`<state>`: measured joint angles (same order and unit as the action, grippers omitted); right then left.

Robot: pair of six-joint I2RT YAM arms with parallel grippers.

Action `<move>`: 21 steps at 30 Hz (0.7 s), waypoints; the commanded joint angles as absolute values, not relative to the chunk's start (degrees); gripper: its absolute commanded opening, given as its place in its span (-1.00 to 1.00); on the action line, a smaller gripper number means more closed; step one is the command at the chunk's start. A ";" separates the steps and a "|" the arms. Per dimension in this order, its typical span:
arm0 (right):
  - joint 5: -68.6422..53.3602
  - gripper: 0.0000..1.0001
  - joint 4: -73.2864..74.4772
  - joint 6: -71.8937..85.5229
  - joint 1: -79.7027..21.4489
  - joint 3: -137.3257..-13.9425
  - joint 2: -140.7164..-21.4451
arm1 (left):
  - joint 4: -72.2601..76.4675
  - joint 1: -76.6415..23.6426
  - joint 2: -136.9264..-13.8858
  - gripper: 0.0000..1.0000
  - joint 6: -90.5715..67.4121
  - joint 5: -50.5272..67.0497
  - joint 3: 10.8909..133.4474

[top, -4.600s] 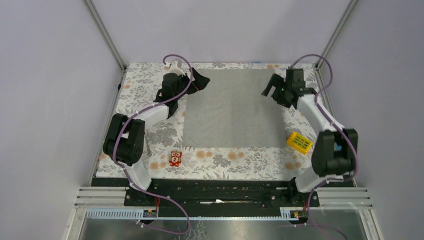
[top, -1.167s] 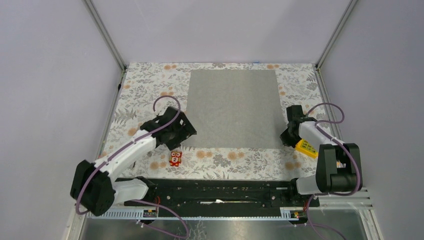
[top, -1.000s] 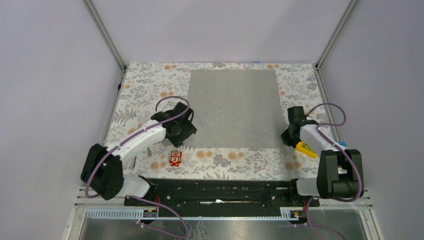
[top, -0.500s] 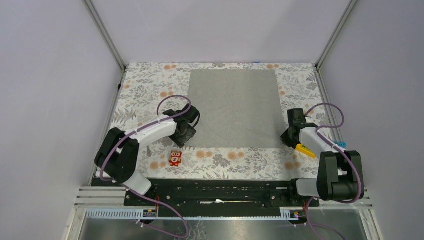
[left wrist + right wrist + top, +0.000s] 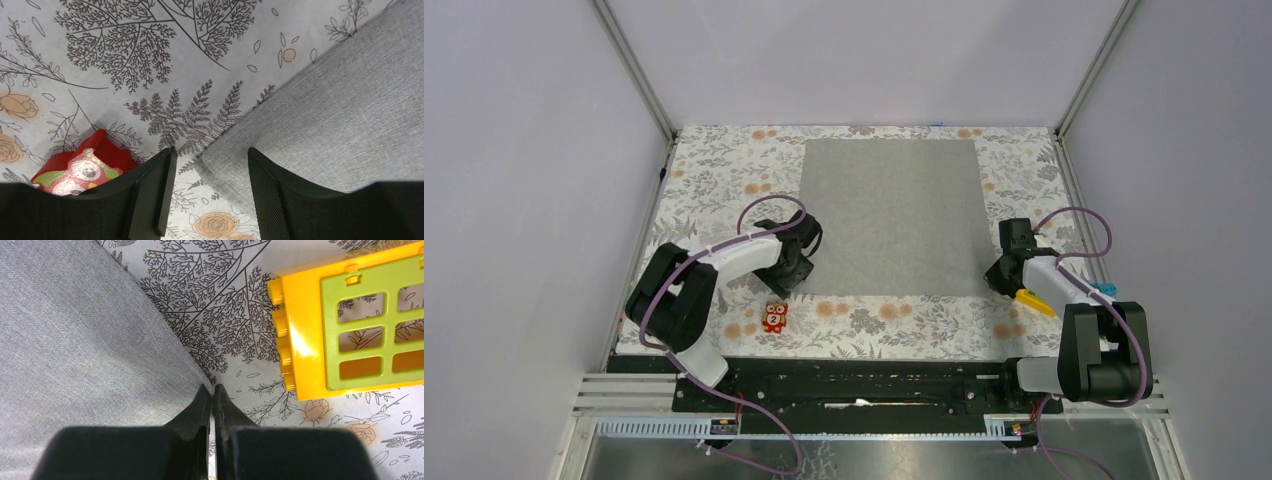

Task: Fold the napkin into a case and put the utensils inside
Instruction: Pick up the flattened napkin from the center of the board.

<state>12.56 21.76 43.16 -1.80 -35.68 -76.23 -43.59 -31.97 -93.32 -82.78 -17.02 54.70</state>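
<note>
Grey cloth, the napkin (image 5: 889, 215), lies flat and unfolded on the floral cover (image 5: 714, 180), running from the cover's far edge down past its middle. We see one single layer with no crease or fold in it.

At the napkin's near left corner we find the left tool (image 5: 796, 262), low over the cover. In the wrist view the left tool (image 5: 210, 165) stands moderately wide, its two black fingers (image 5: 150, 200) apart, and the cloth's corner sits in the gap between them. The right-hand finger is over the grey cloth and the left-hand one over the printed cover. Neither visibly pinches the cloth. Just beside the left-hand finger, on the cover, lies the red toy (image 5: 80, 167), clear of the napkin; from above the red toy (image 5: 774, 316) is nearer to us than that corner.

At the near right corner we find the right tool (image 5: 999, 278). Its wrist view shows the right tool (image 5: 212, 392) closed, fingertips pressed together right at the napkin's edge; we cannot tell whether any cloth is caught between them. The yellow block (image 5: 350, 335) lies on the cover near that corner, apart from the cloth.
</note>
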 commanded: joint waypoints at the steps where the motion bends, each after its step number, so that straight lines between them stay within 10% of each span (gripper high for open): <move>1: 15.15 -1.00 21.27 43.05 -1.85 -35.12 -74.74 | -44.54 -31.47 -95.96 0.21 -82.76 -15.42 55.37; 21: 16.30 -1.00 20.32 43.37 -1.89 -34.41 -74.41 | -51.31 -35.20 -97.11 0.41 -85.91 -16.08 59.50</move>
<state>13.06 20.56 43.18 -1.80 -34.46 -74.56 -49.47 -35.20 -97.27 -84.42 -15.64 58.65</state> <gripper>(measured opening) 0.027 0.728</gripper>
